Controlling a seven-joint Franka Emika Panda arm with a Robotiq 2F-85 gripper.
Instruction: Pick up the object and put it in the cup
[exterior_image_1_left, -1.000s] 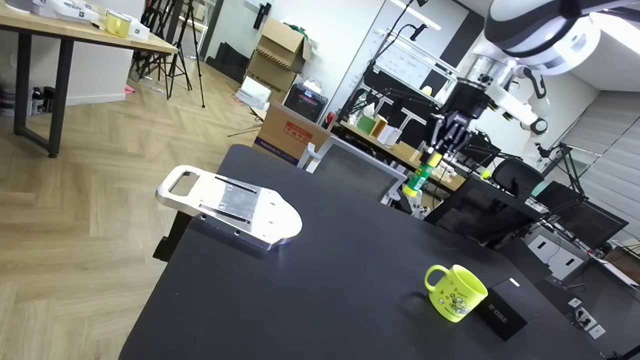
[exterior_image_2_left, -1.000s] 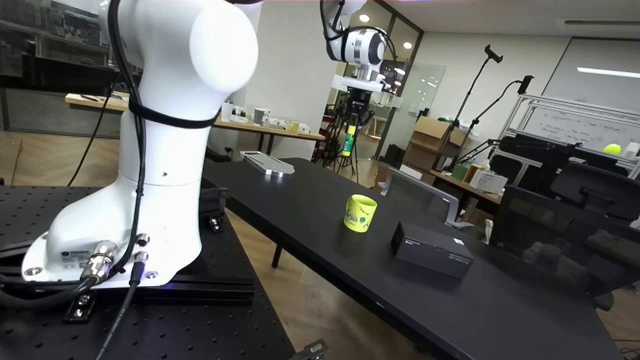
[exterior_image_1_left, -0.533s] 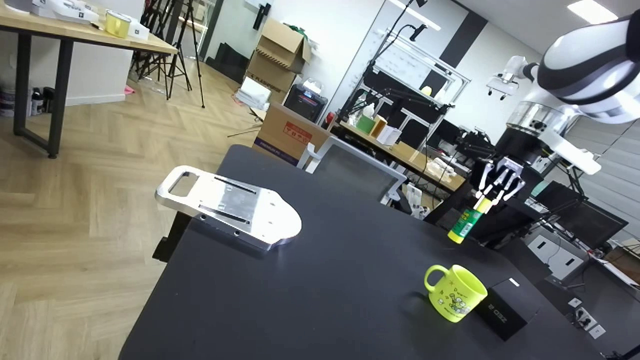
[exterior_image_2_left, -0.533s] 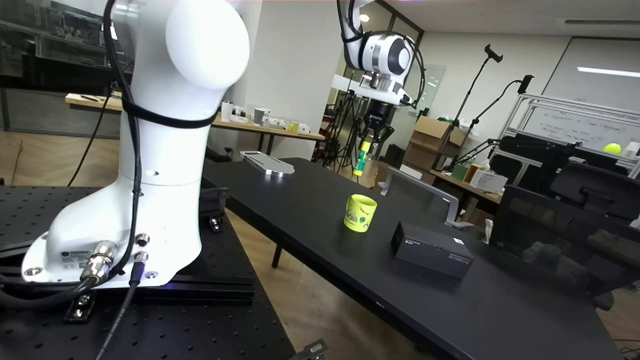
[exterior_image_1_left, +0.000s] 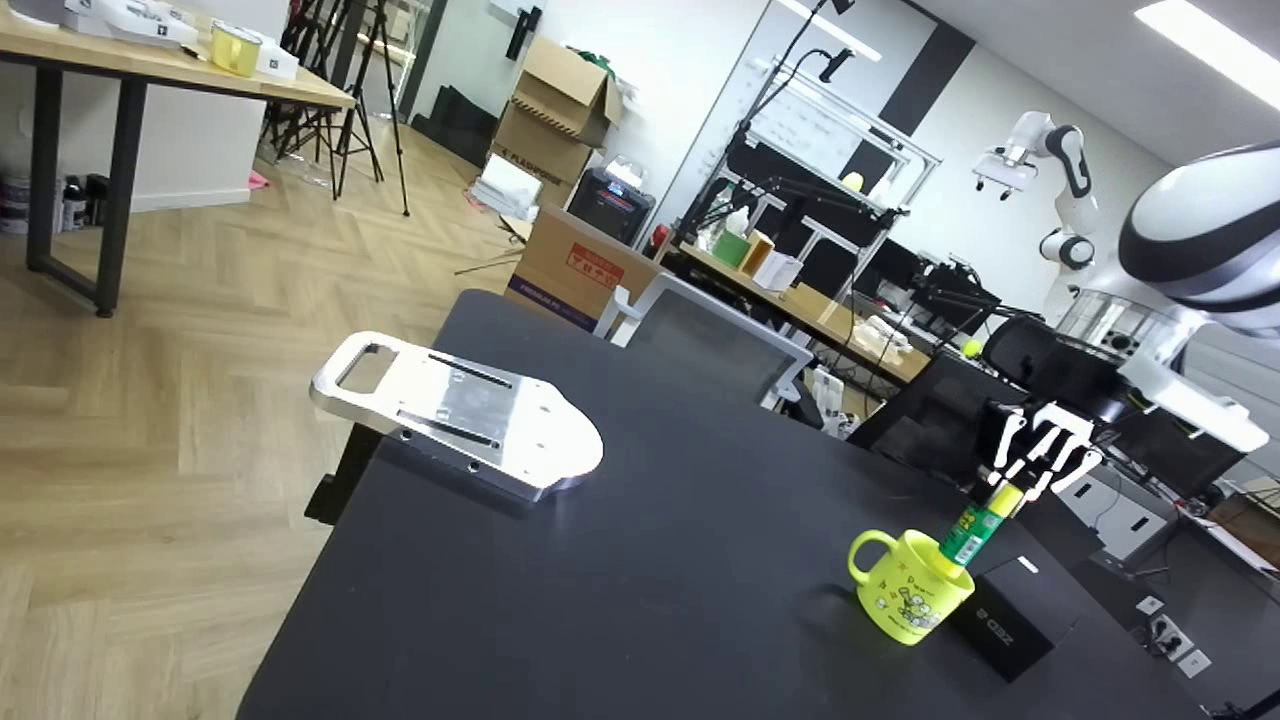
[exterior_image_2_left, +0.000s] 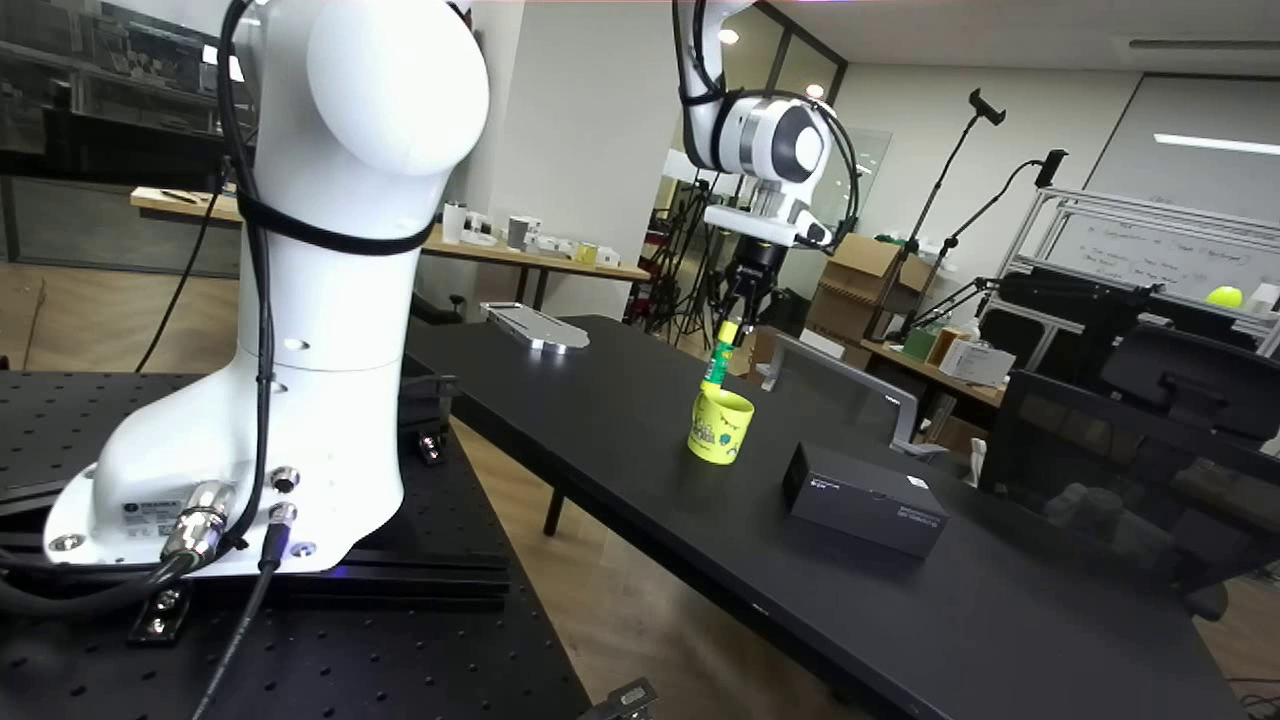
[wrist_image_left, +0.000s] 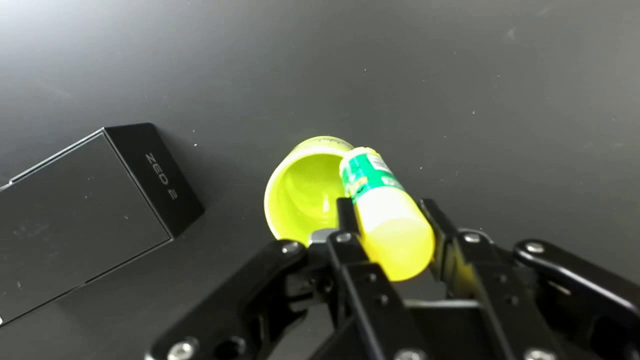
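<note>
The object, a green glue-stick-like tube with yellow ends, shows in both exterior views (exterior_image_1_left: 972, 535) (exterior_image_2_left: 718, 362) and in the wrist view (wrist_image_left: 372, 175). My gripper (exterior_image_1_left: 1015, 487) (exterior_image_2_left: 738, 325) (wrist_image_left: 387, 215) is shut on its yellow upper end and holds it tilted. The lime-green cup (exterior_image_1_left: 905, 600) (exterior_image_2_left: 715, 440) stands upright on the table; its open mouth shows in the wrist view (wrist_image_left: 295, 195). The object's lower end is at the cup's rim, overlapping its edge. I cannot tell whether it is inside, touching or just above. The cup's handle shows only in an exterior view.
A black ZED 2 box (exterior_image_1_left: 1010, 620) (exterior_image_2_left: 865, 500) (wrist_image_left: 90, 210) lies beside the cup on the black table (exterior_image_1_left: 640, 580). A silver-white flat tray (exterior_image_1_left: 540, 425) (exterior_image_2_left: 535, 328) lies at the table's far end. A grey chair back (exterior_image_1_left: 710, 340) stands at the table's edge.
My gripper has come down and across toward the cup with the object in it. The object's lower end has gone from well above the table to the cup's rim. The cup has not moved.
</note>
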